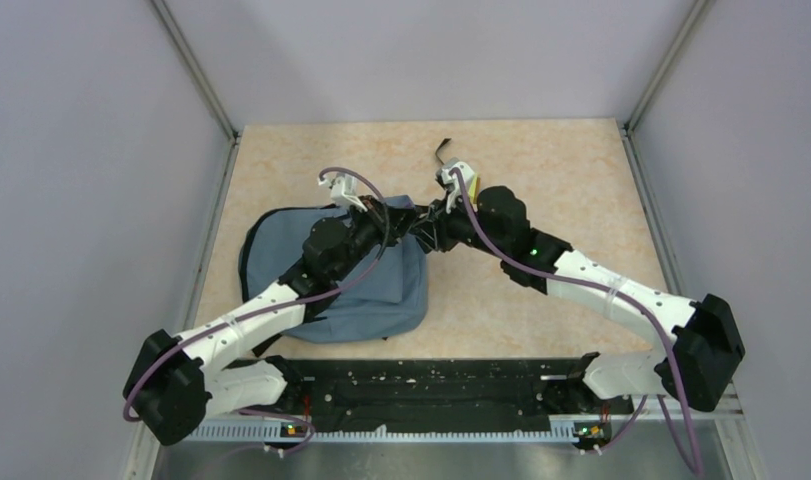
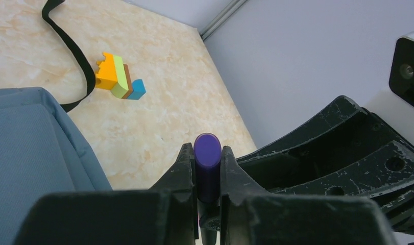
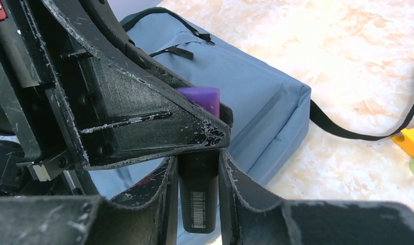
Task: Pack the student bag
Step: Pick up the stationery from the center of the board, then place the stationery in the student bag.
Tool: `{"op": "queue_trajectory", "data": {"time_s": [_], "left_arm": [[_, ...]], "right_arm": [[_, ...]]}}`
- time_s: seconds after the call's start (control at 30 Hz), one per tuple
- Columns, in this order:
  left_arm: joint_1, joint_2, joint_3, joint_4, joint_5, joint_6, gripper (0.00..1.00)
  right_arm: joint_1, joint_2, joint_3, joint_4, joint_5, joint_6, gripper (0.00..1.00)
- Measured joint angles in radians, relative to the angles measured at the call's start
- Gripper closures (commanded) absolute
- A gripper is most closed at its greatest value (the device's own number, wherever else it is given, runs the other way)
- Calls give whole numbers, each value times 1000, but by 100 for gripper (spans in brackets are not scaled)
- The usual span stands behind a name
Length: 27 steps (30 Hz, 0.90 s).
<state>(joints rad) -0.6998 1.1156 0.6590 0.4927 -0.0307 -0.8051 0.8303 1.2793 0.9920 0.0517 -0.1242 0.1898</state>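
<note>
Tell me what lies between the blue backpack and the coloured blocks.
A black strap on the table, between backpack and blocks, seen in the left wrist view.

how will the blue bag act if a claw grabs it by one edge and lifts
Probably floppy: the blue bag lies slumped flat on the table, so it would likely sag instead of holding shape. Its loose black strap trails over the table and may drag or snag. Pushed, the soft fabric would likely bunch rather than slide.

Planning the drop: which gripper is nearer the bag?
Left. Both hold the marker; the left gripper hangs over the bag's far right corner, the right gripper just off that corner, over the table.
</note>
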Motion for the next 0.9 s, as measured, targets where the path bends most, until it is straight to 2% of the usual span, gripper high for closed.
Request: {"op": "queue_trajectory", "data": {"time_s": [0.03, 0.07, 0.1, 0.17, 0.23, 0.27, 0.37, 0.47, 0.63, 0.77, 0.9], "left_arm": [[0, 2, 4, -2, 2, 6, 100], [0, 5, 11, -14, 5, 16, 100], [0, 5, 16, -24, 9, 24, 100], [2, 2, 38, -69, 16, 55, 100], [5, -3, 69, -138, 23, 82, 100], [17, -13, 120, -248, 32, 119, 100], [60, -42, 209, -437, 48, 198, 100], [150, -98, 281, -628, 81, 290, 100], [362, -193, 332, -906, 125, 452, 98], [406, -205, 346, -1058, 106, 548, 98], [443, -205, 343, -1131, 101, 597, 99]], "right_arm": [[0, 0, 0, -1, 5, -3, 53], [0, 0, 0, -2, 7, -5, 38], [0, 0, 0, -3, 8, -5, 27], [2, -3, -6, -17, 27, -13, 17], [4, -16, -19, -24, 62, -23, 14], [3, -31, -30, -36, 80, -31, 14], [-24, -93, -66, -41, 100, -33, 14], [-105, -160, -111, -36, 98, -26, 14], [-201, -206, -174, -39, 98, -21, 14], [-205, -212, -195, -41, 88, -23, 14], [-207, -212, -196, -37, 81, -26, 14]]}}
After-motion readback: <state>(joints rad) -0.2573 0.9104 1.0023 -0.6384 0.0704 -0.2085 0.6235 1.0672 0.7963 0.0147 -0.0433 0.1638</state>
